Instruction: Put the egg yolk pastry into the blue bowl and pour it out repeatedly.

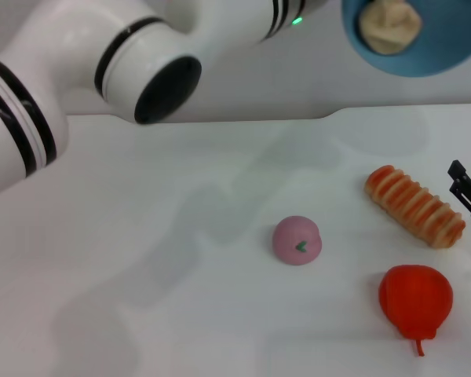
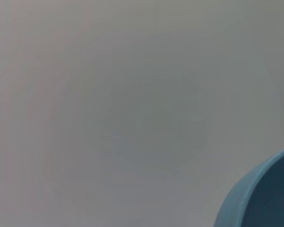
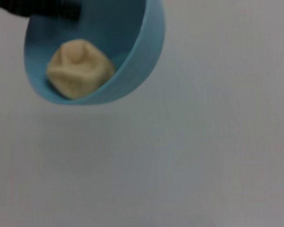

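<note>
The blue bowl (image 1: 447, 49) hangs in the air at the far right, above the table, tilted with its opening towards my head. The egg yolk pastry (image 1: 388, 25), a pale cream lumpy ball, lies inside it. My left arm reaches across the top of the head view to the bowl. Its dark gripper (image 3: 42, 7) grips the bowl's rim, as the right wrist view shows with the bowl (image 3: 142, 61) and pastry (image 3: 79, 68). The left wrist view shows only a part of the bowl's wall (image 2: 265, 198). My right gripper (image 1: 465, 188) shows as a black tip at the right edge, low over the table.
On the white table (image 1: 141, 236) lie a pink bun with a green mark (image 1: 297, 240) in the middle, a long orange-striped bread (image 1: 414, 206) at the right, and a red round fruit with a stalk (image 1: 415, 297) at the near right.
</note>
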You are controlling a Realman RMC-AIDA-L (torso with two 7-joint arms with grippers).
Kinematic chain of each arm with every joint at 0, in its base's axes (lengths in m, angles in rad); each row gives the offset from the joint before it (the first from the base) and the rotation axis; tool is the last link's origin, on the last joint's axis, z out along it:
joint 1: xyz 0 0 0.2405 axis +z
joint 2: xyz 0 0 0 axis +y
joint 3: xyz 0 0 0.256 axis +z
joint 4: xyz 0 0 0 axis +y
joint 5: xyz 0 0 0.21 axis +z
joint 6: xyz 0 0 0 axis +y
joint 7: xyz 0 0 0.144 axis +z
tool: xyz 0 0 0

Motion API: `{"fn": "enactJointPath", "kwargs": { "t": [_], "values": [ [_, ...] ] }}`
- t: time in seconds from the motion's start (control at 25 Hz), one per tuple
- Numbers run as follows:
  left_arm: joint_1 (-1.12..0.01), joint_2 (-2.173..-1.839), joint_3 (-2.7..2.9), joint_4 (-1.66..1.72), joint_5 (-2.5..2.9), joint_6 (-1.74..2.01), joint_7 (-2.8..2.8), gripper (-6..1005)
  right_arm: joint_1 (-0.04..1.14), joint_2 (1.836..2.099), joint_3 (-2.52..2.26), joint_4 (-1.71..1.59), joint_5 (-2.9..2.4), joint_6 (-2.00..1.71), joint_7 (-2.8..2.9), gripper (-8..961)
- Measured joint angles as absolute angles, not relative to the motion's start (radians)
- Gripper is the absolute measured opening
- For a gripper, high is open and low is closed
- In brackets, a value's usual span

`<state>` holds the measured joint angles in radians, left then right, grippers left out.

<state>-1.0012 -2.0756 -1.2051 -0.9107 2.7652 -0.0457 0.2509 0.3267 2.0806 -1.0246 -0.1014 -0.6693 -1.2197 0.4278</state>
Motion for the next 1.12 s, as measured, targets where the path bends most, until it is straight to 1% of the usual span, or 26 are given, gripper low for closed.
{"fn": "enactJointPath", "kwargs": {
  "t": [0.72,0.88,1.12],
  "values": [
    [-0.974,-2.078,-1.024,-0.817,2.703,0.387,0.264,-1,0.333,2.082,-1.025,-0.088,-0.669,-1.218,0.426,728],
    [-0.978,-2.079,-1.015,-0.828,2.694,0.360,0.267,-1,0.333,2.082,-1.025,-0.084,-0.669,-1.218,0.426,728],
    [-1.047,-2.079,-1.045,-0.817,2.682,0.198,0.293,-1,0.333,2.082,-1.025,-0.079,-0.669,-1.218,0.429,728]
  ]
}}
